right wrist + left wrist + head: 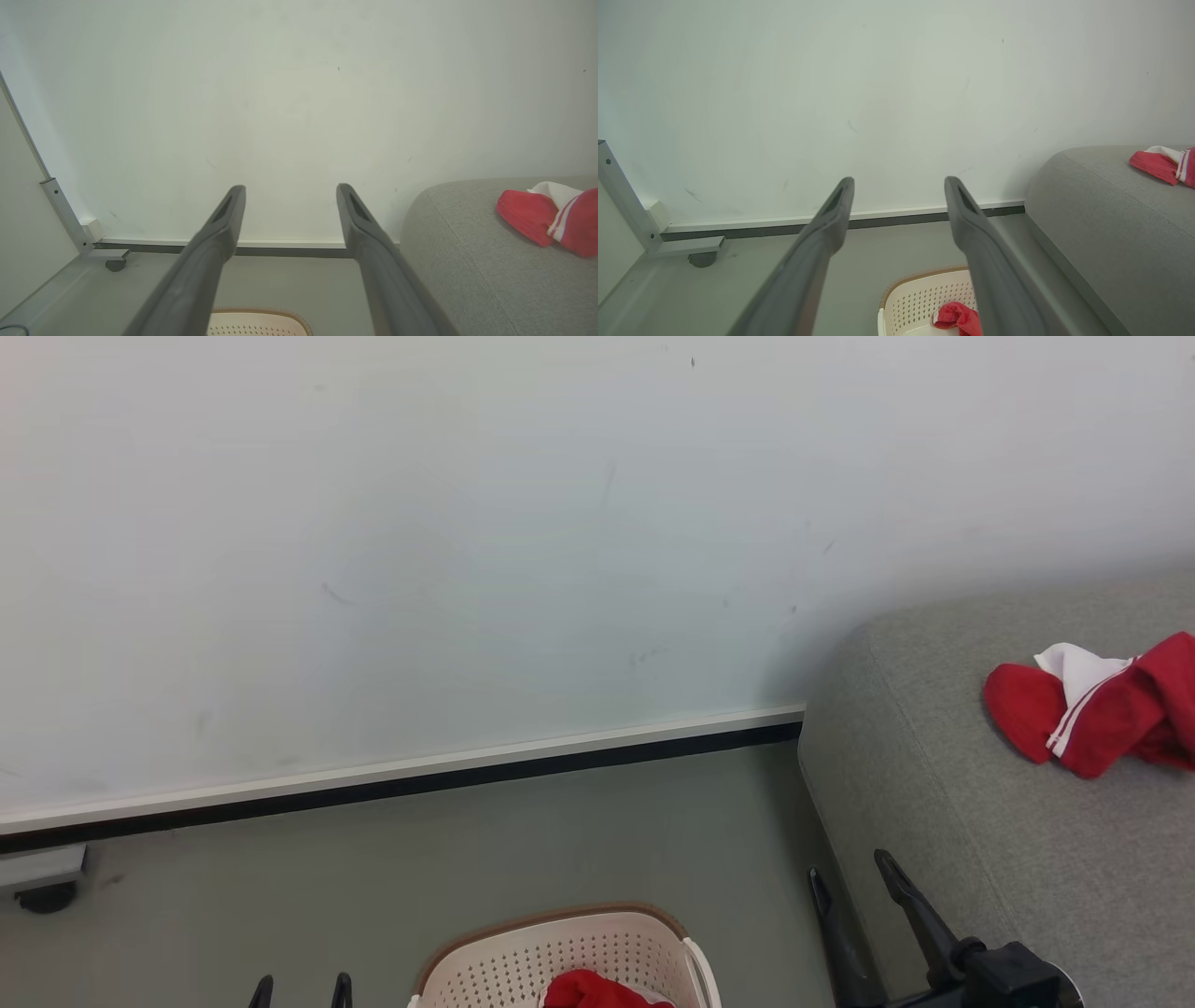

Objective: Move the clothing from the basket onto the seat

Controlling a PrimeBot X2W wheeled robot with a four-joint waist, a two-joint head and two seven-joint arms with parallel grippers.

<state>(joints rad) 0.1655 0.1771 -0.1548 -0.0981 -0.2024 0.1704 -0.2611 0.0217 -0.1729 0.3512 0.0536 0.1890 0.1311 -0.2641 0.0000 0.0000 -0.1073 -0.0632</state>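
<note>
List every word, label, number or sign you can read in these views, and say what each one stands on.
No readable text in any view.
The wall bears only faint scuff marks, not lettering.
The clothing on the sofa has white stripes, not letters.
The basket is plain perforated plastic where visible.

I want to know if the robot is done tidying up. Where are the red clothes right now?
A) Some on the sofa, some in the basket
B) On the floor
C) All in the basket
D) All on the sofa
A: a red-and-white garment lies on the grey sofa, while another red piece sits inside the basket.
</note>
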